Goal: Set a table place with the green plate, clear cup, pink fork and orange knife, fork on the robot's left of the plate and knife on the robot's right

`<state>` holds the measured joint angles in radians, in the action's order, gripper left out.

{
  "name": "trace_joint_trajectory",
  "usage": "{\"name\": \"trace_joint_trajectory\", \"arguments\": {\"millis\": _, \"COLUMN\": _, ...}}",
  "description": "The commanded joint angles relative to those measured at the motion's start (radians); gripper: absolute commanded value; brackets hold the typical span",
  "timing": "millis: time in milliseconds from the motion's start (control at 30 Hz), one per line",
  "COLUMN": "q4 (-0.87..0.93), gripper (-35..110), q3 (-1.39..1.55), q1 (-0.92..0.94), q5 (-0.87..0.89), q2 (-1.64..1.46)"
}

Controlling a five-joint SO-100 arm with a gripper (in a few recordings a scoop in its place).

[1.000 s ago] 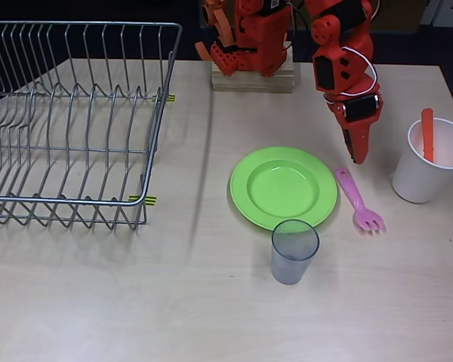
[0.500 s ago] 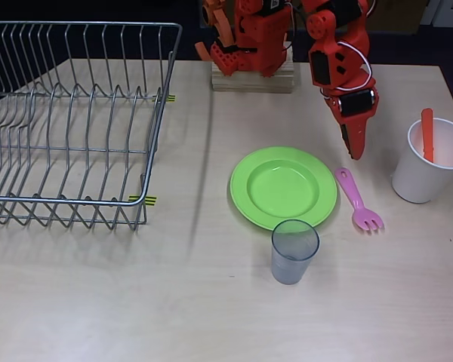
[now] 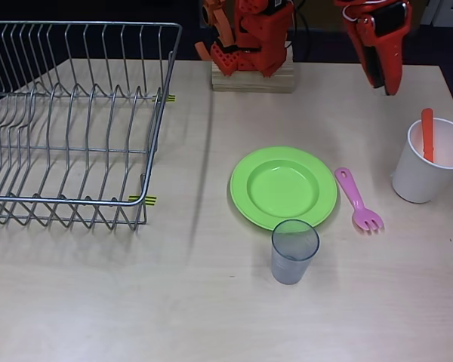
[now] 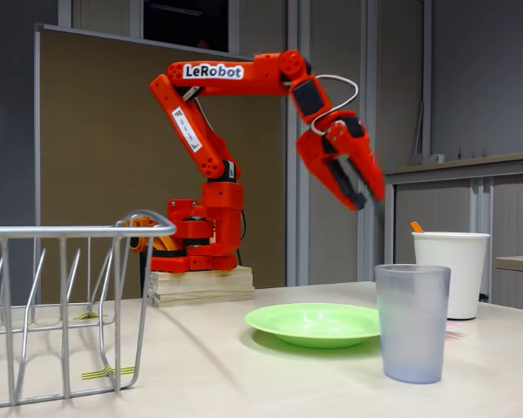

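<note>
Gripper (image 4: 366, 196) raised high above table (image 3: 211, 302), fingers slightly open and empty, orange knife (image 3: 427, 134) stood in white cup (image 3: 426, 173), pink fork (image 3: 358, 200) laid beside green plate (image 3: 283, 187), clear cup (image 3: 294, 250) near plate, wire rack (image 3: 68, 121) left.

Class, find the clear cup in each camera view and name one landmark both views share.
Overhead view: clear cup stands lower centre, just below the green plate.
Fixed view: clear cup stands in the right foreground, in front of the green plate.
Shared landmark: the white cup.
</note>
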<state>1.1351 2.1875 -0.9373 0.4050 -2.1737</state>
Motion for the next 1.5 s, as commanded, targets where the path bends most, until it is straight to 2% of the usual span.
{"name": "trace_joint_trajectory", "arguments": {"millis": 0, "q4": 0.026, "gripper": 26, "q3": -0.117, "q1": -0.091, "q5": 0.057, "q2": 0.064}}
{"name": "trace_joint_trajectory", "arguments": {"millis": 67, "q4": 0.014, "gripper": 30, "q3": -0.152, "q1": -0.112, "q5": 0.067, "q2": 0.118}}
{"name": "trace_joint_trajectory", "arguments": {"millis": 200, "q4": -0.067, "gripper": 25, "q3": -0.17, "q1": -0.114, "q5": 0.067, "q2": 0.216}}
{"name": "trace_joint_trajectory", "arguments": {"millis": 400, "q4": -0.166, "gripper": 24, "q3": -0.175, "q1": -0.11, "q5": 0.071, "q2": 0.328}}
{"name": "trace_joint_trajectory", "arguments": {"millis": 967, "q4": -0.276, "gripper": 6, "q3": -0.176, "q1": -0.121, "q5": 0.08, "q2": 0.411}}
{"name": "trace_joint_trajectory", "arguments": {"millis": 1167, "q4": -0.276, "gripper": 12, "q3": -0.155, "q1": -0.115, "q5": 0.071, "q2": 0.407}}
{"name": "trace_joint_trajectory", "arguments": {"millis": 1300, "q4": -0.275, "gripper": 23, "q3": -0.156, "q1": -0.114, "q5": 0.071, "q2": 0.402}}
{"name": "trace_joint_trajectory", "arguments": {"millis": 1467, "q4": -0.256, "gripper": 23, "q3": -0.167, "q1": -0.115, "q5": 0.072, "q2": 0.4}}
